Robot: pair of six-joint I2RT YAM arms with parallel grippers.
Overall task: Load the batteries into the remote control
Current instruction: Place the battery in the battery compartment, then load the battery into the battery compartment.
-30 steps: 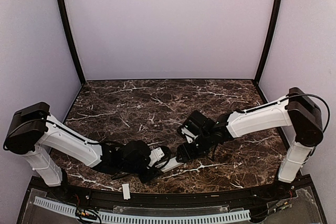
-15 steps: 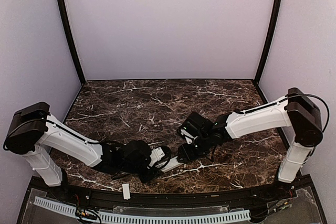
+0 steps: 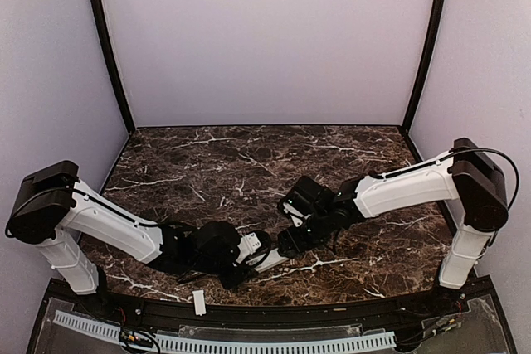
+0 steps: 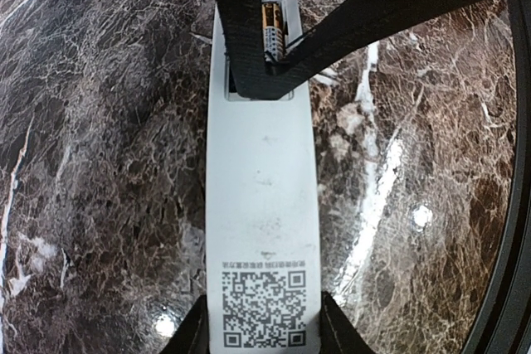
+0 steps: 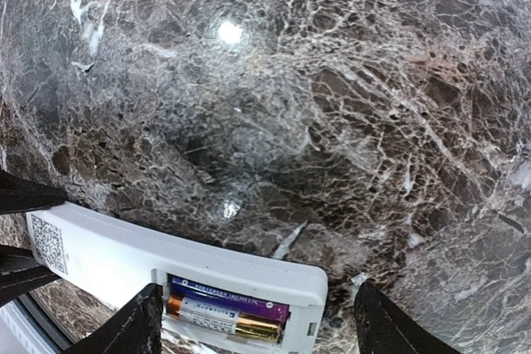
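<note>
- Marble table: dark brown w/ white veins, pale walls on three sides.
- Left arm: reaches in low from the left, wrist near the table's near-centre. Right arm: reaches in from the right, and its wrist meets the left one there.
- Remote control: slim white bar lying on the marble at near-centre, back side up. It has a QR label at one end and an open compartment at the other, w/ no lid on it.
- Left gripper: closed partway on the remote control. One finger presses each long edge at the QR end, so it has hold of the bar.
- Right gripper: over the compartment end, fingers spread wide w/ nothing between them but the remote's end below. One finger is at the bar's edge and the other is off past its end, clear of it (no grip on anything).
- White strip: short flat piece lying at the table's near edge, in front of the left arm and apart from the remote.
- Batteries: two, lying side by side inside the compartment, lengthwise along the bar. One shows purple-blue, the other gold/orange. In the left wrist view only the gold one shows, between the right gripper's dark fingers.
</note>
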